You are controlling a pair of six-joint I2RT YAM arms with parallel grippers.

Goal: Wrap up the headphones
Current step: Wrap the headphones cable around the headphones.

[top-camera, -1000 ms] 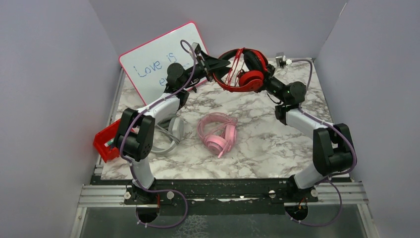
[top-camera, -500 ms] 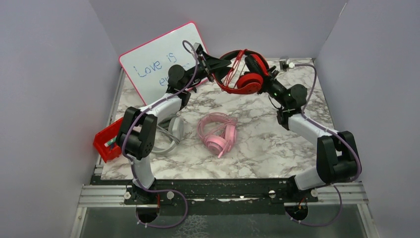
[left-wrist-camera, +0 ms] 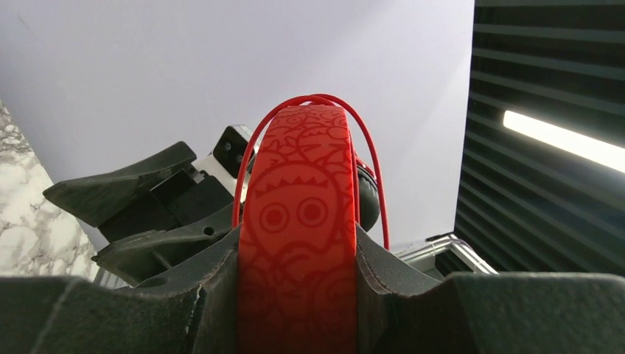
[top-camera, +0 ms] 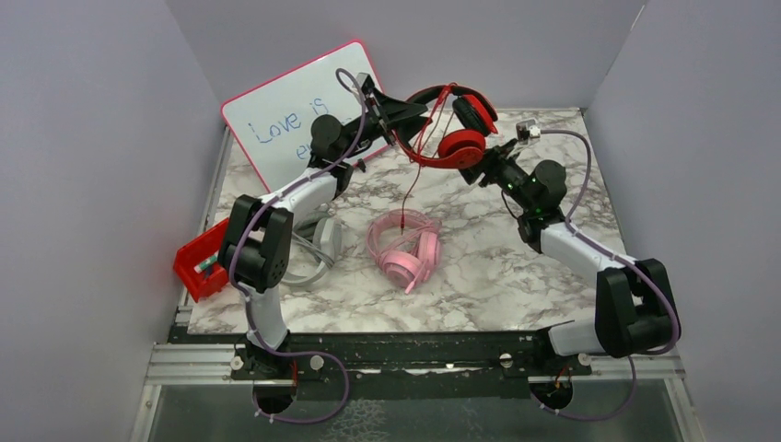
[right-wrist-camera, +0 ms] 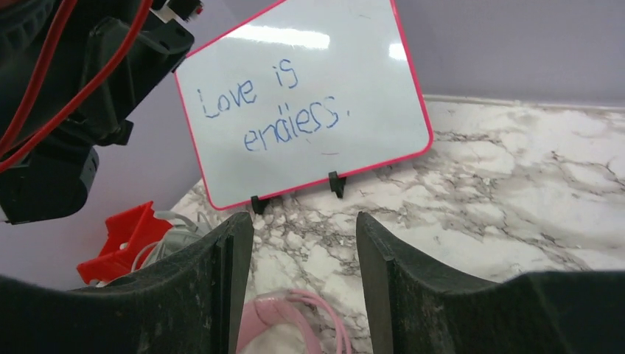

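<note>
The red-and-black headphones (top-camera: 460,147) hang in the air over the 12 o'clock edge of the table (top-camera: 516,267). Their patterned red headband is clamped between the fingers of the left gripper (left-wrist-camera: 298,295), which is closed firmly on it. The thin red cable (top-camera: 406,184) is looped over the top of the band, and one strand drops straight down, its end hanging just above the pink headphones (top-camera: 405,247). The right gripper (right-wrist-camera: 304,273) sits just at 4 o'clock of the lifted red earcup. Its jaws stand apart with nothing between them, and it is tilted toward the middle of the table. The pink headphones lie flat at the table's centre with their cable coiled on top. The grey headphones (top-camera: 318,249) lie at 9 o'clock, partly hidden beneath the left arm. A red bin (top-camera: 198,262) sits at the table's 8 o'clock edge. A pink-framed whiteboard (top-camera: 290,115) reading "Love is endless." leans at 11 o'clock, behind the left arm.
</note>
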